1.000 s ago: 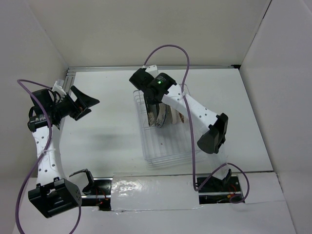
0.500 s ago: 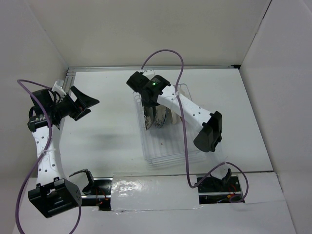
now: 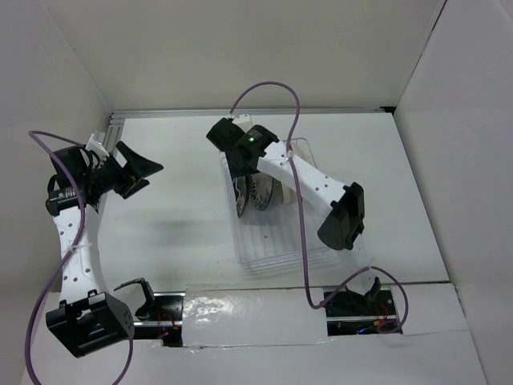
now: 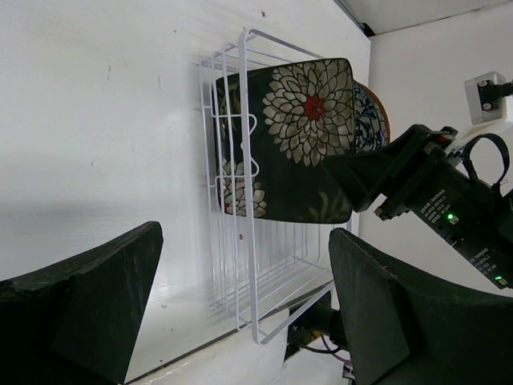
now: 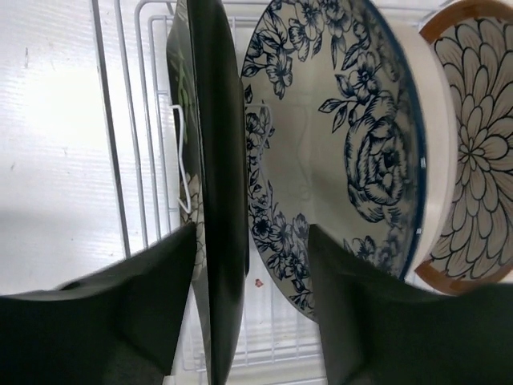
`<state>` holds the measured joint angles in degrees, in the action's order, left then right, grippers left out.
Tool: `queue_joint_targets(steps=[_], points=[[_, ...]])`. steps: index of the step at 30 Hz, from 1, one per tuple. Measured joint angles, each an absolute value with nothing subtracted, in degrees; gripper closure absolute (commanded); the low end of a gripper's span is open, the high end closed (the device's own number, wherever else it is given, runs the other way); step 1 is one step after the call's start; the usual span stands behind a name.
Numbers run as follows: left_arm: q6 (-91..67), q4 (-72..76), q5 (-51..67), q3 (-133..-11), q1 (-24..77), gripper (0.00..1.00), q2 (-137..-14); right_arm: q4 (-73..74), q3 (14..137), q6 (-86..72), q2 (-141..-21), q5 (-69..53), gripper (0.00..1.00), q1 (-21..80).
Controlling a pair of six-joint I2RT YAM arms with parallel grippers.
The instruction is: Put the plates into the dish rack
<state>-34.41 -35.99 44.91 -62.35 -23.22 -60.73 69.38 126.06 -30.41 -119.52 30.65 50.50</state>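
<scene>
The dark square floral plate (image 5: 216, 144) stands on edge in the white wire dish rack (image 5: 108, 120), at its left end. Beside it stand the blue-white floral plate (image 5: 345, 136) and the brown-rimmed plate (image 5: 473, 160), also upright. My right gripper (image 5: 250, 249) straddles the dark plate's top edge, open, with a clear gap on the blue plate's side. From the left wrist view the dark plate (image 4: 309, 128) shows face-on in the rack (image 4: 244, 241). My left gripper (image 3: 140, 170) hovers open and empty at the far left.
The rack (image 3: 264, 261) sits mid-table, right of centre. The right arm (image 3: 321, 188) reaches across it from the near right. White walls close the table at the back and both sides. A purple cable (image 3: 272, 88) loops above the rack.
The right gripper's jaws have spread apart off the dark square plate, which now stands in the rack on its own. The left arm has not moved.
</scene>
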Motion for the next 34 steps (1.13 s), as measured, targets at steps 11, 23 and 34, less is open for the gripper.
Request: queue_joint_targets(steps=[11,23,34], points=[[-34.2,-36.1,44.9,-62.4,-23.2,0.03,-61.2,68.4,129.2,-25.2,-104.9,34.3,0.0,49.8],[-33.5,-35.4,46.5,-62.5,-23.2,0.04,-62.3,50.9,92.0,-26.1,-60.6,24.9,0.0,11.1],[-33.4,-35.1,47.1,-62.5,-23.2,0.03,-62.7,46.6,74.5,-30.9,-61.5,6.7,0.0,-5.6]])
